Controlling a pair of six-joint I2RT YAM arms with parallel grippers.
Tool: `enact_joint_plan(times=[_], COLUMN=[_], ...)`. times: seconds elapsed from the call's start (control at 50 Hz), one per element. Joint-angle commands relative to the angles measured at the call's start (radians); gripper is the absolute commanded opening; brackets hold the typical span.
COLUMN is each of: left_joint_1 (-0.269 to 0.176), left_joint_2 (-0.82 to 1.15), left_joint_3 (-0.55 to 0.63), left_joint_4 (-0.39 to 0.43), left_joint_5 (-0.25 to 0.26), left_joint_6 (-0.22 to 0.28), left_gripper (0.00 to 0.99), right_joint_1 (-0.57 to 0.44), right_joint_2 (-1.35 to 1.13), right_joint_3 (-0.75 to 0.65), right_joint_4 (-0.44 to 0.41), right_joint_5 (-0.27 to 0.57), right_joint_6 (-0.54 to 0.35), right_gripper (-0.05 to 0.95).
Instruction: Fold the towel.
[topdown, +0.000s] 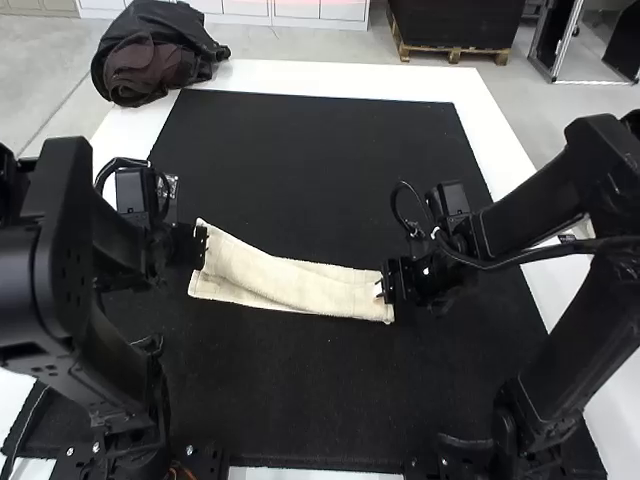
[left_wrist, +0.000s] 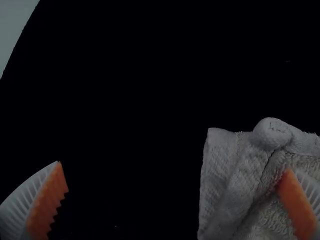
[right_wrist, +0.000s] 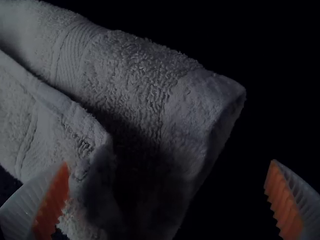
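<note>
In the high view, your left gripper (topdown: 203, 247) is at the left end of the cream towel (topdown: 300, 285), and your right gripper (topdown: 389, 283) is at its right end. The towel lies across the black mat (topdown: 330, 160), well in from the mat's left and right edges, as a narrow strip with 1 part folded over another and a layer's edge running aslant along it. The mat covers most of the white table (topdown: 300, 72). A dark bundle (topdown: 145, 55) sits at the table's far left corner; you cannot tell what is inside it

In the left wrist view, your left gripper (left_wrist: 173, 166) has its 2 fingers spread wide. The orange pad (left_wrist: 295, 205) of 1 finger overlaps the rumpled end of the towel; the other finger is over bare mat. You cannot tell whether the cloth is touched

In the right wrist view, your right gripper (right_wrist: 169, 161) also has its 2 fingers spread wide. Layered towel shows in the gap and behind 1 finger, while the other is over the mat beside the cloth. Nothing is pinched, though contact is too dark to tell
</note>
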Motion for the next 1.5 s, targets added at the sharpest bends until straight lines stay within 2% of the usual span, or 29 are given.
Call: enact_joint_plan(times=[0.0, 0.1, 0.26, 0.44, 0.54, 0.64, 0.74, 0.92, 1.02, 1.1, 1.18, 1.2, 1.3, 1.48], left_joint_1=[0.016, 0.026, 0.024, 0.026, 0.023, 0.021, 0.020, 0.026, 0.036, 0.050, 0.070, 0.076, 0.096, 0.099], left_joint_2=[-0.013, -0.010, 0.018, 0.077, 0.123, 0.166, 0.220, 0.312, 0.353, 0.357, 0.355, 0.355, 0.355, 0.350], left_joint_3=[-0.011, -0.017, -0.024, -0.026, -0.026, -0.027, -0.029, -0.027, -0.023, -0.007, 0.026, 0.032, 0.057, 0.106], left_joint_4=[-0.005, -0.010, 0.002, 0.019, 0.048, 0.107, 0.167, 0.271, 0.349, 0.331, 0.236, 0.217, 0.147, 0.019], left_joint_5=[0.066, 0.101, 0.113, 0.098, 0.073, -0.028, -0.095, -0.115, -0.117, -0.075, 0.058, 0.078, 0.162, 0.317], left_joint_6=[-0.059, -0.067, -0.071, -0.076, -0.071, -0.036, 0.004, 0.019, -0.013, -0.016, -0.071, -0.076, -0.077, -0.067], left_gripper=[0.980, 0.980, 0.980, 0.979, 0.975, 0.975, 0.974, 0.972, 0.970, 0.969, 0.967, 0.967, 0.967, 0.967], right_joint_1=[0.018, 0.018, 0.018, 0.016, 0.018, 0.016, 0.018, 0.019, 0.024, 0.027, 0.027, 0.027, 0.027, 0.027], right_joint_2=[0.018, 0.023, 0.023, 0.032, 0.046, 0.053, 0.055, 0.053, 0.053, 0.053, 0.053, 0.053, 0.053, 0.053], right_joint_3=[0.005, 0.005, 0.010, 0.011, 0.017, 0.019, 0.019, 0.028, 0.030, 0.030, 0.030, 0.028, 0.027, 0.025], right_joint_4=[0.008, 0.009, 0.016, 0.023, 0.028, 0.034, 0.039, 0.039, 0.037, 0.037, 0.037, 0.037, 0.037, 0.039], right_joint_5=[0.009, 0.009, 0.007, 0.007, 0.007, 0.006, 0.006, 0.004, 0.004, 0.004, 0.004, 0.004, 0.004, 0.004], right_joint_6=[-0.008, -0.009, -0.005, -0.003, 0.000, 0.006, 0.009, 0.017, 0.023, 0.027, 0.029, 0.029, 0.029, 0.029], right_gripper=[0.89, 0.89, 0.89, 0.89, 0.89, 0.89, 0.89, 0.89, 0.89, 0.89, 0.89, 0.89, 0.89, 0.89])
